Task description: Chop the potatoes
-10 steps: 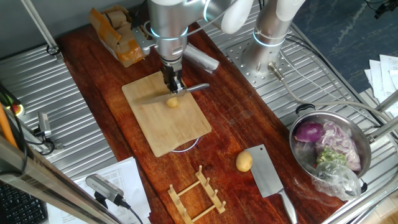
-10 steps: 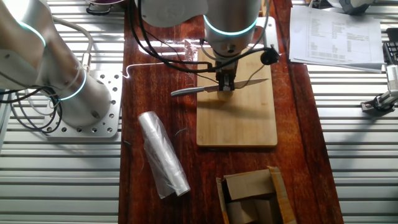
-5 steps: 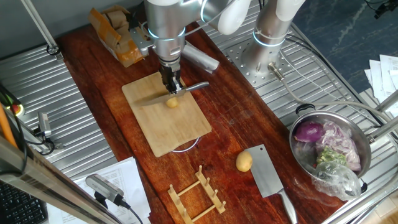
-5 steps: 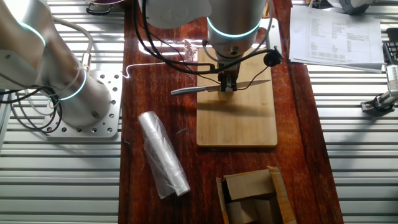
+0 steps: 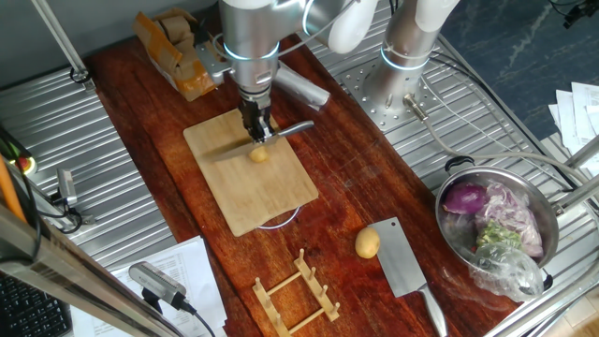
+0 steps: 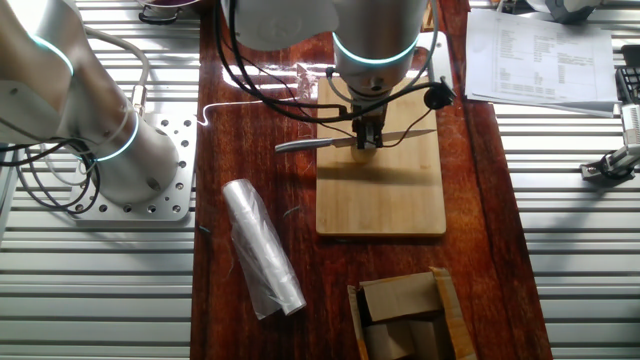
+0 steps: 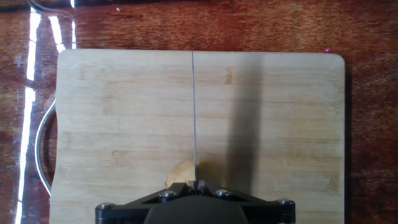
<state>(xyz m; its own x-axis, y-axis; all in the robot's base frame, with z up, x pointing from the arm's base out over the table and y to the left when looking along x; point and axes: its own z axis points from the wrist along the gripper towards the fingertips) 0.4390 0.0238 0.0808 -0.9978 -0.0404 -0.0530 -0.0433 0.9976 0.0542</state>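
Gripper (image 5: pixel 257 129): one, jaws closed on the blade of a thin knife (image 5: pixel 225 150) near the handle, blade edge down over the cutting board (image 5: pixel 257 192), seen edge-on in the hand view.

Potatoes: two. One small potato (image 5: pixel 259 155) on the cutting board directly under the blade; whether the knife is in contact with it, and at what depth, cannot be told. One whole potato (image 5: pixel 367 243) on the wooden table (image 5: pixel 150 112), well apart from the board, touching or just beside the cleaver (image 5: pixel 404 262).

Cutting board: one, bamboo. Knives: two, counting the cleaver. Metal pot (image 5: pixel 449 245): one, holding a purple-red onion (image 5: pixel 464 198) and scraps. Wooden rack (image 5: pixel 298 288): one. Plastic roll (image 6: pixel 262 248): one. Cardboard box (image 6: pixel 405 312): one.
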